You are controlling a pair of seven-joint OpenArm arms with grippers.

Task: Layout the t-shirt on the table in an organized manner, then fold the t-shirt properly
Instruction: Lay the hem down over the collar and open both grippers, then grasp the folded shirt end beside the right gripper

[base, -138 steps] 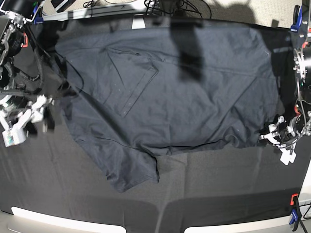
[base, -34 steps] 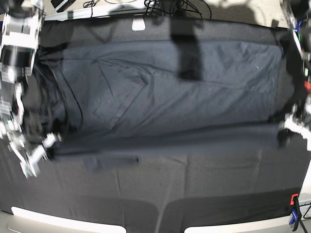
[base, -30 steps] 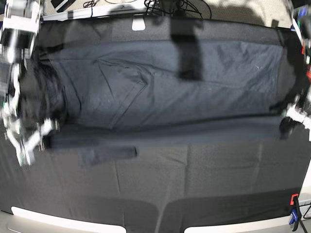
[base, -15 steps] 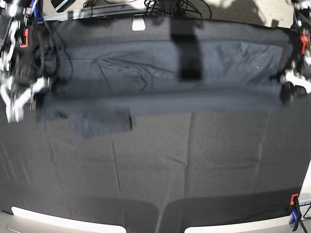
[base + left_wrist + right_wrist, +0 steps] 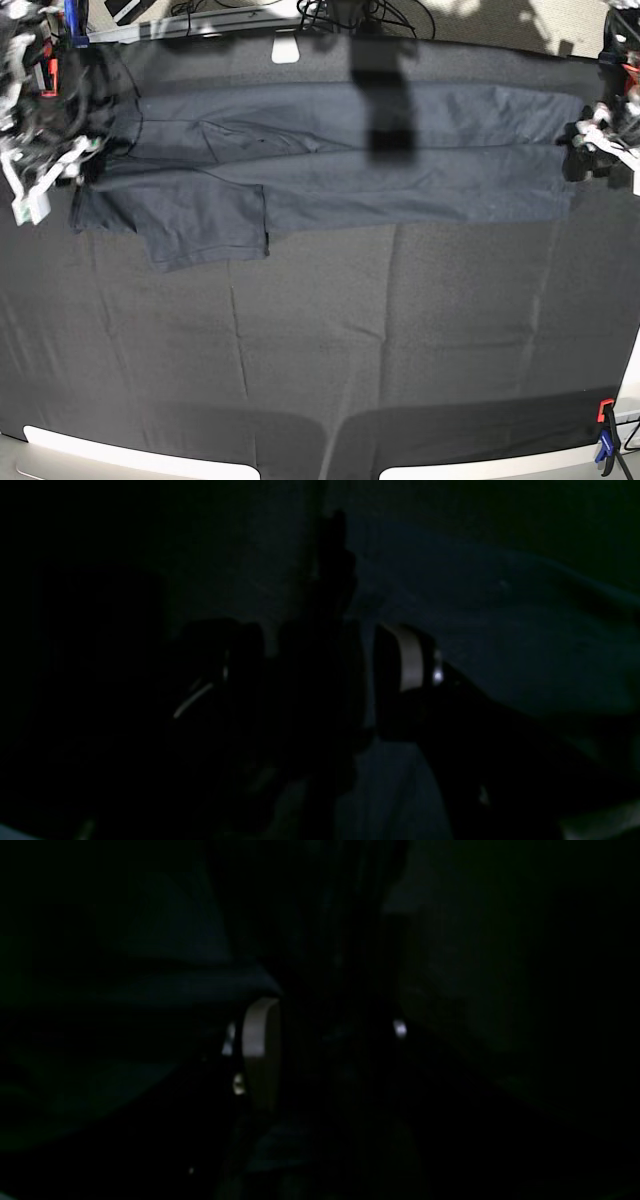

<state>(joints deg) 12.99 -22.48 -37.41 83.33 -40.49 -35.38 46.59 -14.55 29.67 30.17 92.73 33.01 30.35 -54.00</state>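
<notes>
- Since half a second ago, the t-shirt (image 5: pixel 350 150) has been carried further toward the table's (image 5: pixel 400 350) far edge and now lies there doubled over lengthwise into a long band.
- Both grippers have moved back with it, one to each far corner.
- T-shirt: it runs along the far edge from near the base view's left side to near its right; one sleeve (image 5: pixel 205 225) sticks out toward the near edge at the left end.
- A dark shadow (image 5: pixel 385 95) crosses the band's middle and hides the fabric's lie there.
- Right gripper (image 5: pixel 40 180): at the shirt's left end in the base view, blurred. Its wrist view is almost black; a pale finger (image 5: pixel 260 1040) shows with a gap beside it. I cannot tell whether it is parted or grips cloth.
- Left gripper (image 5: pixel 600 145): at the shirt's right end, part cut off by the frame. In its dim wrist view a pale finger (image 5: pixel 407 660) stands apart from a dark shape, with bluish cloth (image 5: pixel 525 640) beyond. Whether it has hold of the shirt cannot be told.
- A red and blue clamp (image 5: pixel 605 445) sits at the near right corner.
</notes>
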